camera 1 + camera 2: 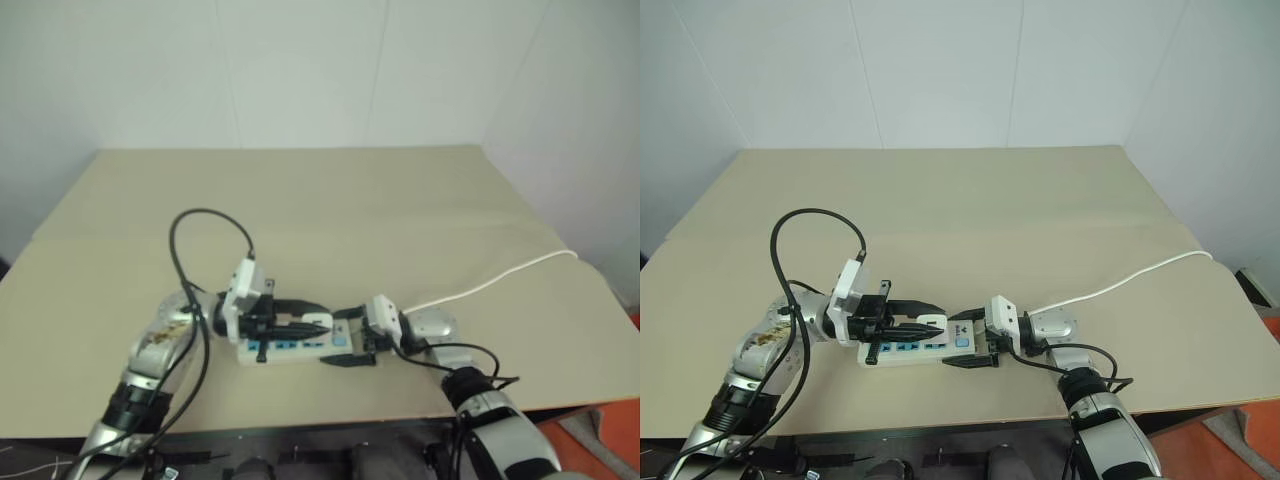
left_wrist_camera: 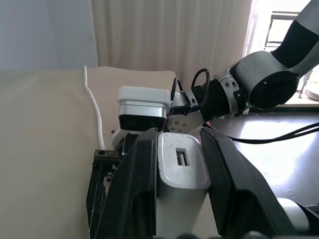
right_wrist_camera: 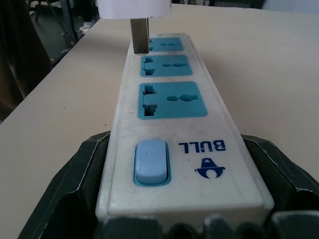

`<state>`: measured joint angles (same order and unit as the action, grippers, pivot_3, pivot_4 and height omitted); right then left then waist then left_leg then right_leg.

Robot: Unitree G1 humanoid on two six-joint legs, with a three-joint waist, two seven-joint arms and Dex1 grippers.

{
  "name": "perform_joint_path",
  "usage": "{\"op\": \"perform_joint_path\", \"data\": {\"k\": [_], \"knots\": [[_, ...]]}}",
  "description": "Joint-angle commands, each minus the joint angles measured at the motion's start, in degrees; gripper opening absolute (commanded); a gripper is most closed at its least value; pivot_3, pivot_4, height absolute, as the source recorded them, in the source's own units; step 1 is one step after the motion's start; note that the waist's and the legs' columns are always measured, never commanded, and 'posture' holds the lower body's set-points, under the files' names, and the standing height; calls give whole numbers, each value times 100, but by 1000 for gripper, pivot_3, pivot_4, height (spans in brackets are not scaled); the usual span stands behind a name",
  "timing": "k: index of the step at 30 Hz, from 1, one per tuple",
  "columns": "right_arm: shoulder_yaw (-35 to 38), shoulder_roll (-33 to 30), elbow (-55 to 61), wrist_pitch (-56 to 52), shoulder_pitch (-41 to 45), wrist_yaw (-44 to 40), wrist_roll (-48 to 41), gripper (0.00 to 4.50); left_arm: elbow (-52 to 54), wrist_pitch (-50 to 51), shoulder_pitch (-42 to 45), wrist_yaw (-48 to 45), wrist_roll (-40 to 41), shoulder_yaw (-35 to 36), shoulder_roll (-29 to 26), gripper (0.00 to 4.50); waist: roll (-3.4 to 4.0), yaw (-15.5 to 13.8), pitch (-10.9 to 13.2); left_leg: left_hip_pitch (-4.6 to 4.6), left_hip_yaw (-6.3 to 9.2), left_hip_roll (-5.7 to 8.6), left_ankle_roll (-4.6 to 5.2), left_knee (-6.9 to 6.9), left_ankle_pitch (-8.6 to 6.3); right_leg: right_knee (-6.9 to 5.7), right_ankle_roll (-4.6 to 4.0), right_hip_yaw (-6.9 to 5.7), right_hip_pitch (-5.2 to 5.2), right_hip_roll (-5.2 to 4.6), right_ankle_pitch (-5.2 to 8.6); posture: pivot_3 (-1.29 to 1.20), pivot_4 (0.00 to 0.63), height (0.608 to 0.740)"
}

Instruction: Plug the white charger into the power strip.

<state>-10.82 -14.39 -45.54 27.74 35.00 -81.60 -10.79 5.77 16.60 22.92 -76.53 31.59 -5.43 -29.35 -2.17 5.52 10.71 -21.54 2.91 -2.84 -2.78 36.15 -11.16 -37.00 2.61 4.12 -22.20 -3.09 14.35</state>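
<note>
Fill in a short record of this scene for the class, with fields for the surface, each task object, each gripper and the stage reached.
surface: tan table
power strip: white bar with three blue socket faces, lying flat, switch end toward the right gripper
white charger: clamped in the left gripper, prongs pointing down above the socket nearest the switch
left gripper: shut on the white charger, over the power strip
right gripper: fingers on both sides of the strip's switch end, steadying it
cable: thin white, trailing to the table's right edge
stage: prongs not yet inserted
</note>
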Motion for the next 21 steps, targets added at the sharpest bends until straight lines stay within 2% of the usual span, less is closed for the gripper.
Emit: {"op": "perform_joint_path", "data": {"k": [1, 21], "knots": [[-52, -41, -190, -63, -120, 128, 197, 3494, 10, -129, 37, -21, 3, 40, -8, 1029, 0, 0, 0, 0, 0, 0, 0, 0, 0, 0, 0, 0, 0, 0, 0, 0, 150, 740], [-30, -95, -231, -120, -88, 123, 198, 3494, -120, -179, -108, 39, -109, 10, -13, 1029, 0, -3, 0, 0, 0, 0, 0, -3, 0, 2, -1, 0, 0, -1, 0, 0, 150, 740]]}}
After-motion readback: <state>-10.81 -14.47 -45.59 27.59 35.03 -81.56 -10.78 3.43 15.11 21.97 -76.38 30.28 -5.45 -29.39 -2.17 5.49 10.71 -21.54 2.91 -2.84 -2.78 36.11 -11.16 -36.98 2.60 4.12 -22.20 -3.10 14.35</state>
